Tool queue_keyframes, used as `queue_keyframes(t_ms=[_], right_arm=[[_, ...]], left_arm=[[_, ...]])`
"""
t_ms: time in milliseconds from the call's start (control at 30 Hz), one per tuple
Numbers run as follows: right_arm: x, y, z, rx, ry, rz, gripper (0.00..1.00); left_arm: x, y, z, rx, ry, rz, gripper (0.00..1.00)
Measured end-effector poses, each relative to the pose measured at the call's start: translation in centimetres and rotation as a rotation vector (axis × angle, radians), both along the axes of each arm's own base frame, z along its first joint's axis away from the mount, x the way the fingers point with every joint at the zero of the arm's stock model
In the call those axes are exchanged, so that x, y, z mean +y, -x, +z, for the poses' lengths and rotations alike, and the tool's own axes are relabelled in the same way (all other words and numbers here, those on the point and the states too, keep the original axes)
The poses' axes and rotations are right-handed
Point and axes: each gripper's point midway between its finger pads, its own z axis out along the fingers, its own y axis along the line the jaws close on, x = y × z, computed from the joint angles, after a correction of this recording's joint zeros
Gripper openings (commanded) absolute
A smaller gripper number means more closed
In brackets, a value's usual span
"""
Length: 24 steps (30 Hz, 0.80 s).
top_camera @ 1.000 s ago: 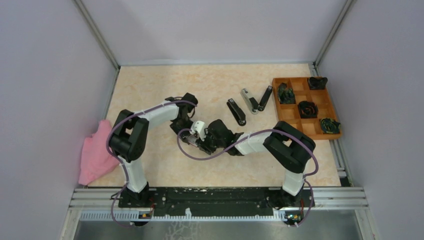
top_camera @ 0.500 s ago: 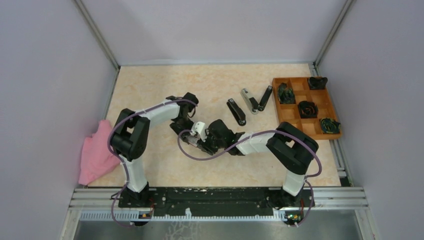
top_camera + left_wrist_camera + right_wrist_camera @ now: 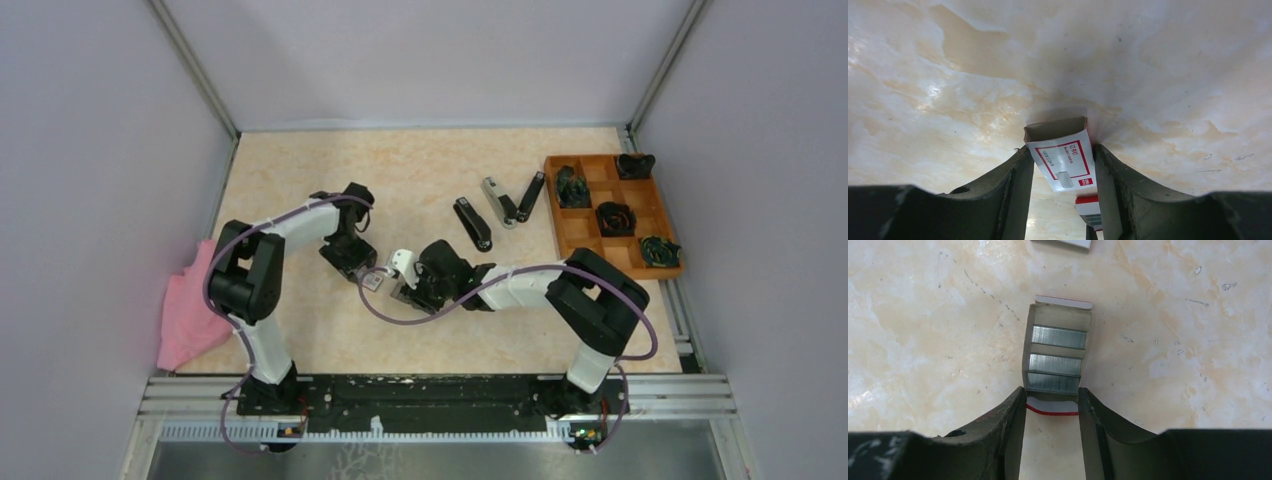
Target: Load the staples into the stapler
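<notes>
The staples (image 3: 1057, 364) lie as three silvery ridged strips in the open inner tray (image 3: 1034, 340) of a red-and-white box. My right gripper (image 3: 1052, 396) is shut on the tray's near end, low over the table; it shows in the top view (image 3: 408, 288) too. My left gripper (image 3: 1060, 150) is shut on the box's empty outer sleeve (image 3: 1063, 157), just left of the tray in the top view (image 3: 352, 262). A closed black stapler (image 3: 473, 222) and an opened stapler (image 3: 505, 202) lie farther back right, apart from both grippers.
An orange compartment tray (image 3: 588, 222) holding dark objects stands at the right edge. A pink cloth (image 3: 192, 305) lies at the left edge. The right arm's purple cable (image 3: 375, 305) loops over the table between the arms.
My left gripper has moved left with the sleeve, drawing it off the inner tray. My right gripper has stayed nearly in place on the tray.
</notes>
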Motion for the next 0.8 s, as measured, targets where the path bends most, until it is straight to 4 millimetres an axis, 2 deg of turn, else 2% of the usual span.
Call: queue_keyframes(t_ms=[167, 400, 567, 667, 800], right_arm=[[-0.7, 0.3, 0.0, 0.001, 0.031, 0.012, 0.45], [-1.8, -0.6, 0.0, -0.014, 0.059, -0.023, 0.55], [-2.8, -2.3, 0.4, -0.059, 0.088, -0.088, 0.59], [-4.2, -3.2, 0.6, -0.081, 0.122, -0.144, 0.65], [-5.3, -3.5, 1.3, -0.087, 0.139, -0.192, 0.72]], left_arm=[[0.9, 0.0, 0.0, -0.009, -0.018, -0.002, 0.59], [1.5, 0.4, 0.6, -0.042, -0.024, -0.041, 0.71], [1.3, -0.3, 3.6, -0.156, 0.015, -0.083, 0.79], [1.3, -0.6, 5.7, -0.241, 0.038, -0.112, 0.83], [1.7, -0.5, 7.8, -0.342, 0.057, -0.153, 0.86]])
